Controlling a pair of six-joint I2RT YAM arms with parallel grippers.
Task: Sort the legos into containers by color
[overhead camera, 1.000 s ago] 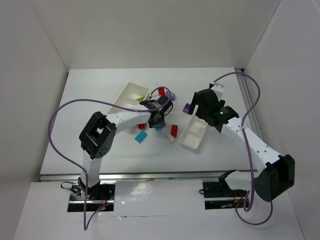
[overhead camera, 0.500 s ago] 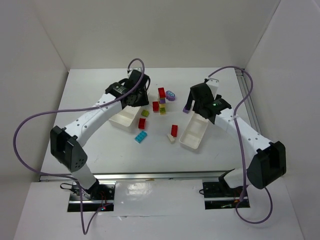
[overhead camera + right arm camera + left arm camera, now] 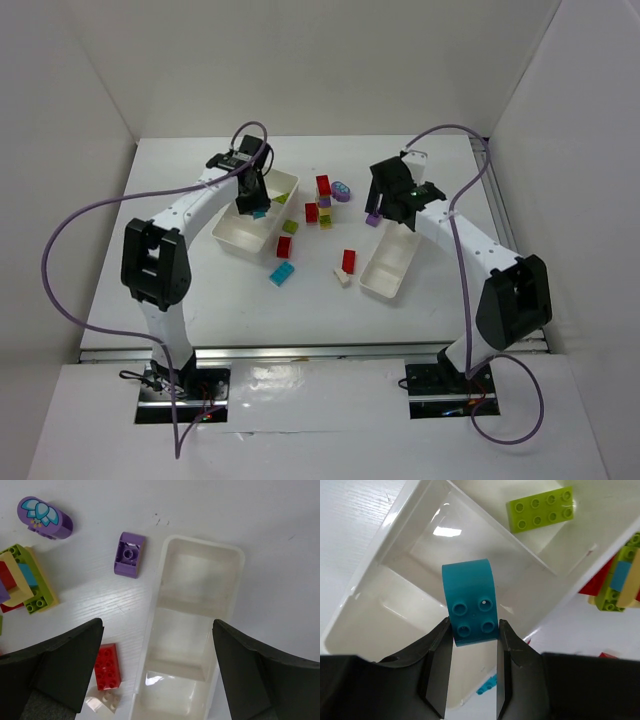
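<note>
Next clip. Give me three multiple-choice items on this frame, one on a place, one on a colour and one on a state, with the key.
1. Where does the lime green eight-stud plastic brick lie?
A) in a compartment of the left-hand white divided plastic tray
B) on the bare table
C) atop a red brick

2. What colour is the studded plastic brick held by the left gripper?
A) red
B) cyan
C) yellow

3. How do the right gripper's jaws stand?
A) shut on a purple brick
B) shut, empty
C) wide open, holding nothing

Key:
1 A, it lies on the tray's floor beyond a divider.
2 B, the left wrist view shows it cyan.
3 C, the jaws stand far apart in the right wrist view.
</note>
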